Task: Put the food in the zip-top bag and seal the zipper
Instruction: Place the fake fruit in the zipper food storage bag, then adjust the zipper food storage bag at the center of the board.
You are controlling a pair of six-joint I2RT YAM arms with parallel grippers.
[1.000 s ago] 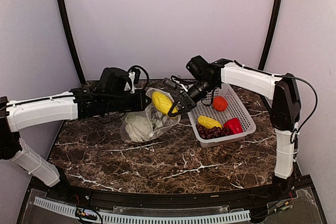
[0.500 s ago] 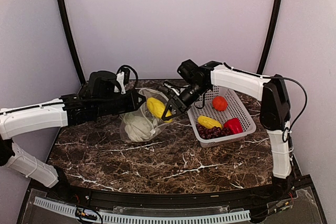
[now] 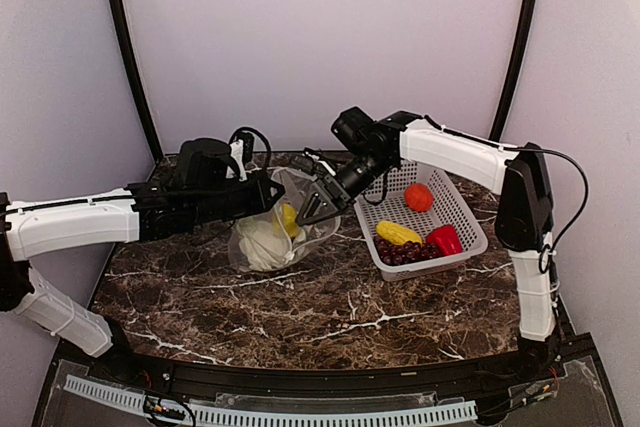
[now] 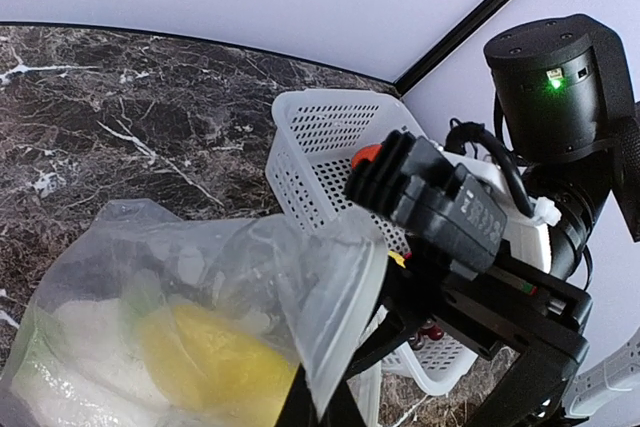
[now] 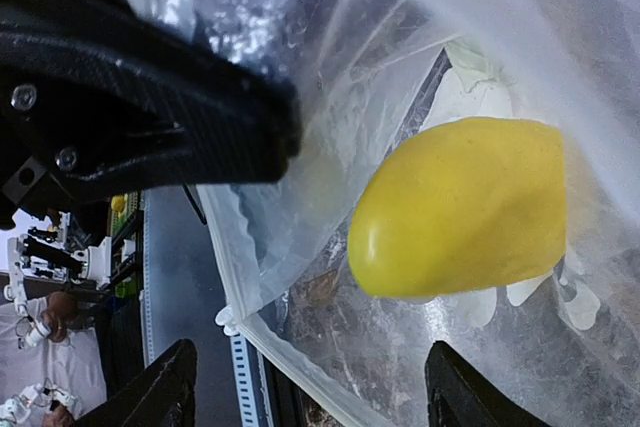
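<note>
Well, my left gripper [image 3: 271, 194] pinches the zip-top bag [image 4: 300, 277] by its edge, mouth held up — white lumpy vegetable [image 3: 258, 239] and one yellow oblong [image 5: 460, 207] lie inside. My right gripper [image 3: 311, 205] sits at that mouth, jaws spread wide, gripping nothing. Rightward, the basket [image 3: 470, 223] holds the second oblong [image 3: 398, 233], red pepper [image 3: 444, 239], grapes [image 3: 400, 252], orange-red round one [image 3: 419, 197]

Bright even light; soft shadows; glare on zip-top bag [image 5: 300, 7].

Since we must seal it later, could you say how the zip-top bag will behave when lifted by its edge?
Probably floppy: the zip-top bag folds and creases where the left gripper pinches it. Likely sags, since the yellow food and white vegetable lie inside.
</note>
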